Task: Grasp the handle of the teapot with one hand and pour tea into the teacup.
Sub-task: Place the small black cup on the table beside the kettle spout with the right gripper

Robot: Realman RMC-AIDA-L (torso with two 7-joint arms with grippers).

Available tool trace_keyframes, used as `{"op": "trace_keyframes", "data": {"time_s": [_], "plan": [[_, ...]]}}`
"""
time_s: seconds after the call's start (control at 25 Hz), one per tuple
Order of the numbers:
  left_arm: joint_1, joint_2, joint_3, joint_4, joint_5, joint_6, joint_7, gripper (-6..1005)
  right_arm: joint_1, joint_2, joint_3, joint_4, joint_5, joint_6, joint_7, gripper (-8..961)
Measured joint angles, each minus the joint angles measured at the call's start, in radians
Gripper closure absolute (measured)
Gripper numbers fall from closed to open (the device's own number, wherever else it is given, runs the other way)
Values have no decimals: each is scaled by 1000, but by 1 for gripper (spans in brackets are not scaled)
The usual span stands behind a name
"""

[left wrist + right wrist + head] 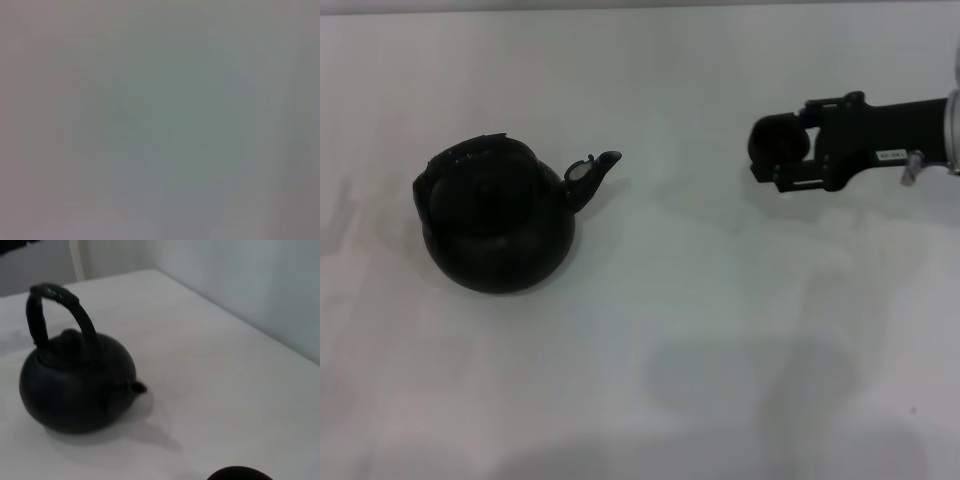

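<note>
The matte-black teapot (500,230) stands on the white table at the left, its spout (595,170) pointing right. Its arched handle (470,150) stands up over the lid. The right wrist view shows the teapot (75,390) and handle (55,295) from the side. My right gripper (782,142) reaches in from the right, well apart from the teapot, with its fingers around the small dark teacup (775,140). The teacup's rim (240,473) peeks in at the edge of the right wrist view. No tea shows. My left gripper is out of view.
The white table (700,300) stretches between teapot and right gripper. A pale wall (260,285) rises behind the table's far edge. The left wrist view shows only a blank pale surface (160,120).
</note>
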Motion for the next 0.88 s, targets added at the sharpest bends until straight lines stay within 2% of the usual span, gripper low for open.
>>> {"op": "trace_keyframes", "data": {"time_s": [0.28,0.6,0.88], "plan": [[-10,0,-1,-1,1,-1,2,158,18,0,-89,4,53,-57,0,203],[-19,0,-2,-2,3,-3,3,158,39,3,-264,13,58,-188,28,194],[-21,0,-3,-2,3,-6,3,159,47,3,-301,32,58,-208,33,186]]}}
